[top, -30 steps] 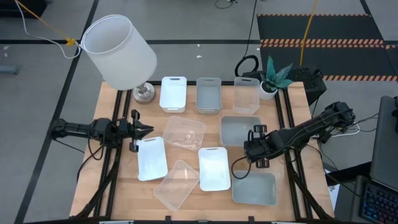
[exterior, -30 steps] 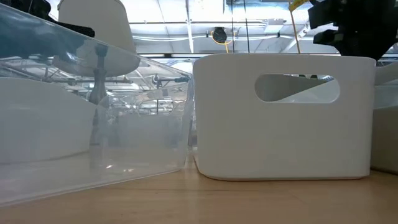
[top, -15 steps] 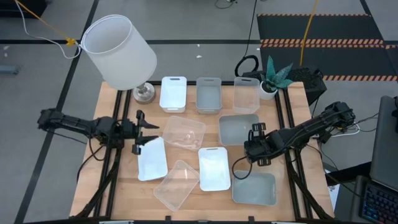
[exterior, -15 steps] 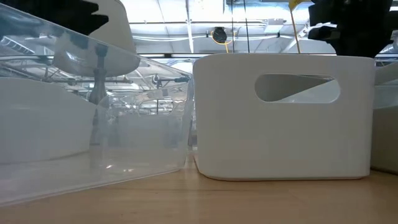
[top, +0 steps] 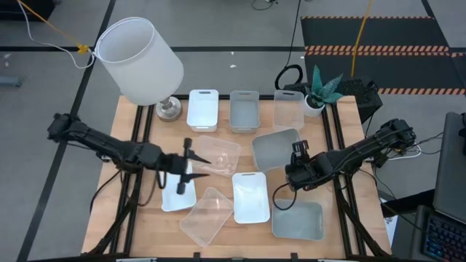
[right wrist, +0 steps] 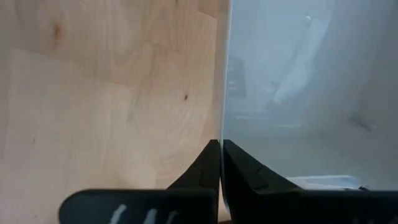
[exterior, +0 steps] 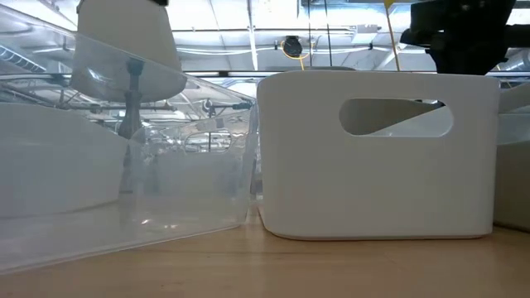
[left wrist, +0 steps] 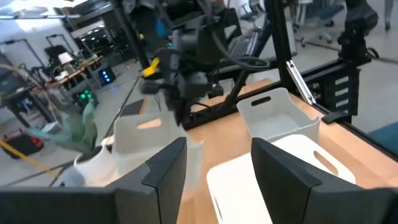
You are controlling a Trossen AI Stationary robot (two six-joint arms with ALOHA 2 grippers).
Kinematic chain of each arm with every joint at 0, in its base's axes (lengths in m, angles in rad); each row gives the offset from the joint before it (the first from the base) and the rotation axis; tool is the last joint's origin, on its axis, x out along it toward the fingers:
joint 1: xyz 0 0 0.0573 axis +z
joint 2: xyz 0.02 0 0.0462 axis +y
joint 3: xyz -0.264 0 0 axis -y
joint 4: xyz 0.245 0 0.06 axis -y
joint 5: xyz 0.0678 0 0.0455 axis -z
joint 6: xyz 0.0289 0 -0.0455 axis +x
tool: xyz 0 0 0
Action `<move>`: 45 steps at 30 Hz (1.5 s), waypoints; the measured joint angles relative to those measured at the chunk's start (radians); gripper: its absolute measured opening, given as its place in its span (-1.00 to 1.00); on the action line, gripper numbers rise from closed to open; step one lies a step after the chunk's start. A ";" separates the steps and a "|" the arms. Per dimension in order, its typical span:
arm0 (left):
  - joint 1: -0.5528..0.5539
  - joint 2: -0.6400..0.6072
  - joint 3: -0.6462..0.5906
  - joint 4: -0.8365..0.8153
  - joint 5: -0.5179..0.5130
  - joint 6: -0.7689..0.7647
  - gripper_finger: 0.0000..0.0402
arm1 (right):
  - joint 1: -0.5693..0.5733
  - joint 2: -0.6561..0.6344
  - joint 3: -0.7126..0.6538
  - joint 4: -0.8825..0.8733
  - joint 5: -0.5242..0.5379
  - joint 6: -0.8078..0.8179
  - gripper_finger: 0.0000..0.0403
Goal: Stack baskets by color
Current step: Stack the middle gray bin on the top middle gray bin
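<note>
Nine baskets lie on the wooden table. White [top: 202, 109], grey [top: 244, 110] and clear [top: 288, 109] ones line the far edge. A clear one [top: 218, 149] and a skewed grey one [top: 273, 149] sit mid-table. White [top: 173, 195], clear [top: 207, 216], white [top: 250, 196] and grey [top: 298, 219] ones lie along the near side. My right gripper [top: 297, 160] is shut on the skewed grey basket. My left gripper [top: 200, 166] hovers open and level above the near-left white basket, beside the middle clear one, touching nothing. My right gripper pinches the grey basket's thin side wall at its rim [right wrist: 222, 134], on the basket's right side. One finger is inside the basket and one outside. The fingers slant down from above. The basket sits askew to the table edges; whether its bottom is clear of the table I cannot tell.
A big white lampshade on a metal foot [top: 142, 62] stands at the far left corner. A potted plant [top: 318, 91] stands at the far right. In the low view a white basket [exterior: 377, 153] and a clear one [exterior: 124, 165] fill the foreground.
My left gripper has opened and travelled from the table's left edge toward its middle, rising, and now hangs over the near-left white basket. The grey basket in my right gripper has turned askew, no longer square with the table, while that arm has stayed in place.
</note>
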State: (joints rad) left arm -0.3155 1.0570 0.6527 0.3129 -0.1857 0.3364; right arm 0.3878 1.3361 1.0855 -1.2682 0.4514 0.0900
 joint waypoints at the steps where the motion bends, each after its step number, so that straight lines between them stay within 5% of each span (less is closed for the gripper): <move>1: -0.004 0.035 0.032 -0.006 0.000 0.011 -0.08 | 0.000 0.000 0.000 0.001 0.000 -0.006 -1.00; 16: -0.019 0.503 0.641 -0.527 -0.202 0.139 -0.08 | 0.000 0.000 0.000 0.030 -0.010 -0.097 -1.00; 25: 0.042 0.721 0.991 -0.921 -0.218 0.212 -0.08 | 0.000 0.000 0.000 0.031 -0.010 -0.113 -0.99; 32: 0.091 0.817 1.090 -1.019 -0.219 0.330 -0.08 | 0.000 0.000 0.000 0.053 -0.010 -0.138 -0.99; 45: 0.126 0.902 1.092 -1.017 -0.218 0.483 -0.08 | 0.000 0.000 0.000 0.073 -0.011 -0.166 -0.98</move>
State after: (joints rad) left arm -0.1891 1.9590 1.7447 -0.7044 -0.4034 0.8199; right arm 0.3882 1.3361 1.0855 -1.1955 0.4408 -0.0765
